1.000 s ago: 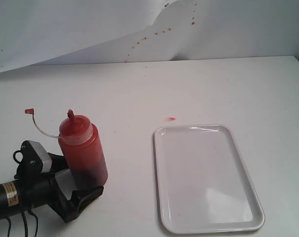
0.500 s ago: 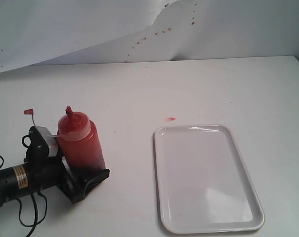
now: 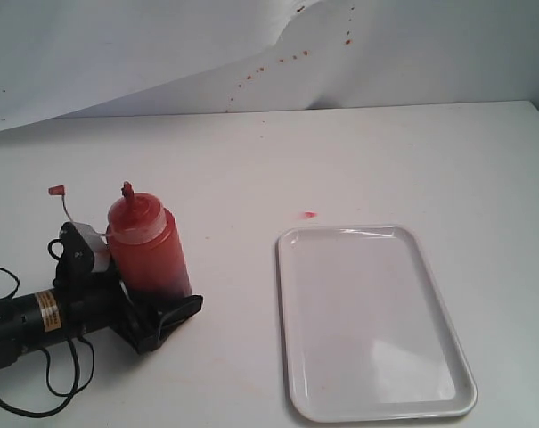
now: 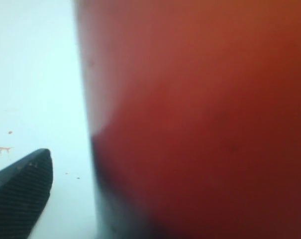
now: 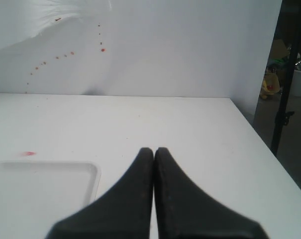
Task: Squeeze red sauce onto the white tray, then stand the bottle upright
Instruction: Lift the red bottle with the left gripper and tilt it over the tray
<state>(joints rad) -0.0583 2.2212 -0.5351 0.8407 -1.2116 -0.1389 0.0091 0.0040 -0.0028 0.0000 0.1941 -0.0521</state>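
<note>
The bottle point(image 3: 149, 254) stands upright at the table's left, red sauce point(image 3: 158, 272) showing dark through its wall, its tether and tiny red cap point(image 3: 56, 190) curving off to the left. My left gripper point(image 3: 173, 301) lies low on the table with its jaws around the bottle's base. In the left wrist view the bottle point(image 4: 200, 119) fills most of the picture, and one finger point(image 4: 21, 194) stands apart from its wall; the other finger is hidden. The white tray point(image 3: 376, 230) lies bare at the right. My right gripper point(image 5: 154, 150) is shut and holds nothing beside the tray point(image 5: 93, 172).
A faint pink smudge point(image 3: 309, 215) marks the table just beyond the tray's far left corner. Brown-red specks point(image 3: 278, 62) dot the white backdrop. The table's right edge point(image 5: 269, 164) drops off beside my right gripper.
My left gripper has slid forward along the table, deeper around the bottle's base. The bottle and its cap have shifted slightly away from the camera. The tray has not moved.
</note>
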